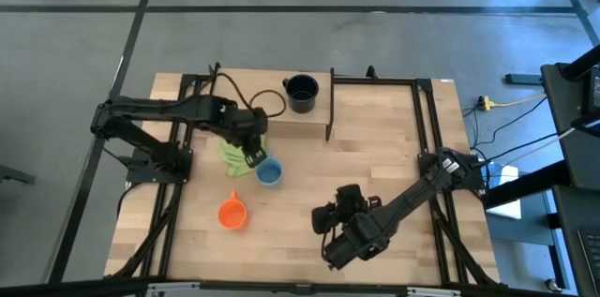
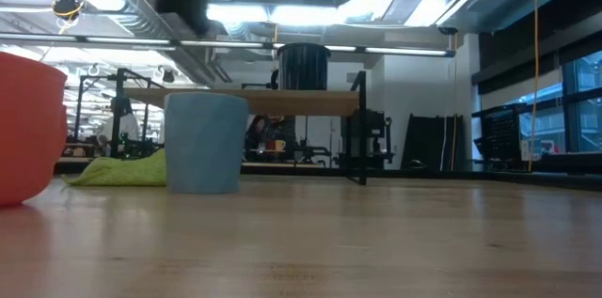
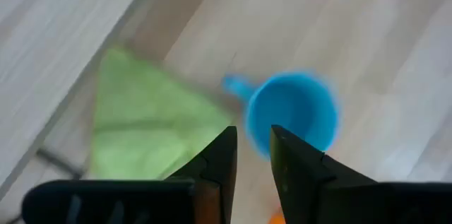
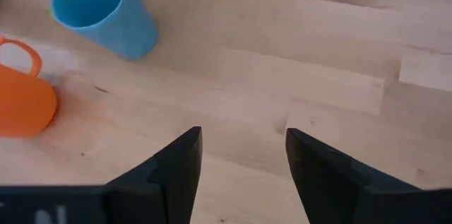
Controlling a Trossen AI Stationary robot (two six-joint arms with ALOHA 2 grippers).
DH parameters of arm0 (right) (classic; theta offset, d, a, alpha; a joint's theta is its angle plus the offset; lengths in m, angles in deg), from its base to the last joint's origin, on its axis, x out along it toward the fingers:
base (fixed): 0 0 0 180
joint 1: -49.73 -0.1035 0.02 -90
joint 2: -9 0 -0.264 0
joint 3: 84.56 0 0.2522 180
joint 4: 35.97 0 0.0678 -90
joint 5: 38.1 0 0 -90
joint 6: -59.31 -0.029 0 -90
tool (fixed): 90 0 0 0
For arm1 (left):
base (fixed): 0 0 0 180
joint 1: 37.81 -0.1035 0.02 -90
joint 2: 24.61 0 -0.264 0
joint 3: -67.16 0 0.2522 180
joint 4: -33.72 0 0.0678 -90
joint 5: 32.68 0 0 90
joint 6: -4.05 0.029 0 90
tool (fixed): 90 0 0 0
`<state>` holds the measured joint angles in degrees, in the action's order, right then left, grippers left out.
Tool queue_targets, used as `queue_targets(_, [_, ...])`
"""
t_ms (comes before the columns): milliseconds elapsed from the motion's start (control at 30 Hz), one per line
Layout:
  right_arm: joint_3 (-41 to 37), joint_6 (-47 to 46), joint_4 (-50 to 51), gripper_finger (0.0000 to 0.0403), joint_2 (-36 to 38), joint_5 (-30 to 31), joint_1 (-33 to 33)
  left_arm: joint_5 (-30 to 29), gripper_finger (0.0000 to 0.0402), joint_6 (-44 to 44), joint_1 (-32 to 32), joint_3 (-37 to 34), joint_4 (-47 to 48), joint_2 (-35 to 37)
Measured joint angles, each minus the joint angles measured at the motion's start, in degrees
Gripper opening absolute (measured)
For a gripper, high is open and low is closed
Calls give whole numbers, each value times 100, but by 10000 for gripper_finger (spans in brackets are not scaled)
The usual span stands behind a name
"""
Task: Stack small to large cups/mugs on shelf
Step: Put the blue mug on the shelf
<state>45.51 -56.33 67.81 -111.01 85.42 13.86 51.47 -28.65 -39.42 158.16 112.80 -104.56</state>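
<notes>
The black mug (image 1: 301,92) stands upright on the shelf (image 1: 281,119) at the table's far side; it also shows in the low view (image 2: 302,66). The light blue mug (image 1: 269,173) stands upright on the tabletop, mouth up, its handle toward the green cloth (image 1: 234,156). The orange mug (image 1: 232,213) stands nearer the front left. My left gripper (image 3: 252,143) hovers above the blue mug's (image 3: 293,111) far-left side, fingers nearly shut, a narrow gap between them, holding nothing. My right gripper (image 4: 244,146) is open and empty over bare table at the front right.
The green cloth (image 3: 152,128) lies crumpled on the table beside the blue mug, under my left arm. The shelf's black legs (image 1: 330,110) stand on the table. Bare wood lies between the mugs and my right gripper (image 1: 328,217).
</notes>
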Motion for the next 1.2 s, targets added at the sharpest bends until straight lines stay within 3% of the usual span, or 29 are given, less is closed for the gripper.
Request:
queue_targets(300, [4, 180, 0, 207, 63, -15, 115, -219, 79, -92, 320, -16, 448, -981])
queue_targets(567, [4, 202, 0, 207, 68, -15, 115, -356, 79, -44, 321, -16, 457, -1074])
queue_targets(833, [4, 363, 0, 207, 70, -18, 115, 726, 79, -87, 367, -16, -55, -1033])
queue_targets(1200, [4, 366, 0, 207, 72, -52, 111, 27, 78, -255, 578, -16, -13, -1046])
